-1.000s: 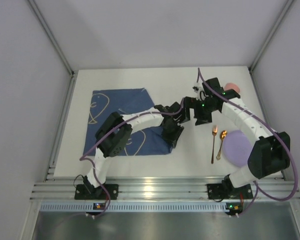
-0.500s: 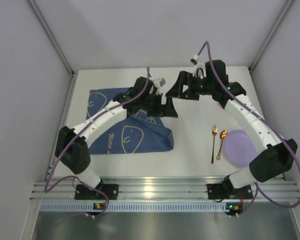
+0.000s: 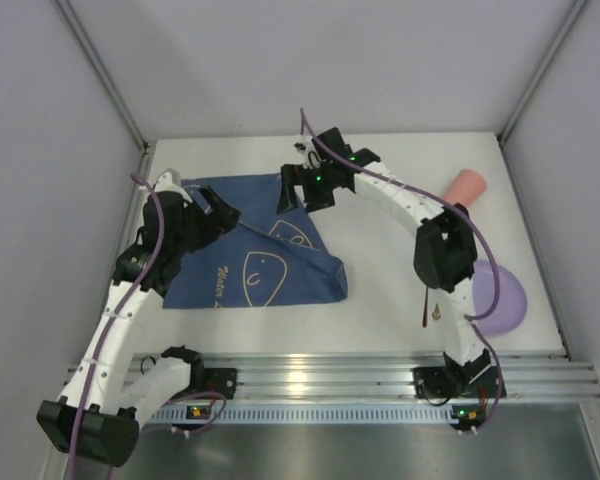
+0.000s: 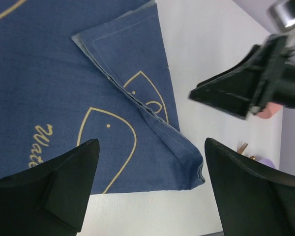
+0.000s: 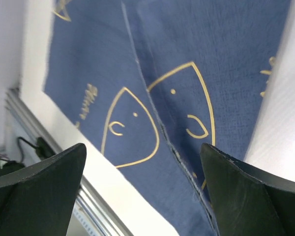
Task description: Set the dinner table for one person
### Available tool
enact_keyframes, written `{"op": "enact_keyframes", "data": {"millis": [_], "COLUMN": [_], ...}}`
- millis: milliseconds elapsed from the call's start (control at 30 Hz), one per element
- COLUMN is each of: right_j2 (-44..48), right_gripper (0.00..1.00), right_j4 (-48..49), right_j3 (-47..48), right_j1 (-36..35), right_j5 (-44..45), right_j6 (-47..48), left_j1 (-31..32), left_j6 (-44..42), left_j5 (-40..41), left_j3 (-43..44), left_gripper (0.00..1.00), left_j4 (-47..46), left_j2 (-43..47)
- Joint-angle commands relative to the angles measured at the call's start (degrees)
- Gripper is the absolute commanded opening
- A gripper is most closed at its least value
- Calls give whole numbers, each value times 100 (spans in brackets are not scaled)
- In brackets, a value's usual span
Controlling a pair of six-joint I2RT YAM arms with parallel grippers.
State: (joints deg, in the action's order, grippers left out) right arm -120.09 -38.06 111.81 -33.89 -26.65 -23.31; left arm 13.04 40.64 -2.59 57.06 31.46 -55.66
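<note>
Nearest me runs the ribbed rail of the white dinner table, which spreads under everything else. On my right, my own arm covers most of the cutlery, so I cannot tell fork from spoon, and it cuts off one edge of the lilac plate. Further in lies the blue placemat, one corner folded over. My left pincer and right pincer both hang spread wide above it, pinching nothing. At the back right sits a pink cup.
</note>
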Motion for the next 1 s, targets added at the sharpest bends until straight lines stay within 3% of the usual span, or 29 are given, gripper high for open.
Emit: {"op": "enact_keyframes", "data": {"millis": [0,400,767,867,900,967], "right_j2": [-540,-1341,-1868,-2105,-2132,-2106], "right_gripper": [100,100,99,86,75,64], "right_j4": [-737,-966,-1344,-1484,-1519,-1520], "right_j3": [604,860,1062,1299,1334,1326], "right_j1": [-258,-1005,-1260,-1260,-1252,-1252], "right_j5": [327,740,2190,2638,2804,3034], "right_j6": [345,679,855,854,854,863], "left_j1": [-126,-495,-592,-601,-601,-601], "left_j6": [32,-460,-566,-549,-540,-549], "left_j5": [672,743,400,286,285,129], "left_j3": [42,-283,-248,-239,-256,-300], "left_gripper": [93,94,94,93,93,93], "left_j4": [570,932,870,888,897,897], "left_j2": [213,354,11,-50,-50,-42]}}
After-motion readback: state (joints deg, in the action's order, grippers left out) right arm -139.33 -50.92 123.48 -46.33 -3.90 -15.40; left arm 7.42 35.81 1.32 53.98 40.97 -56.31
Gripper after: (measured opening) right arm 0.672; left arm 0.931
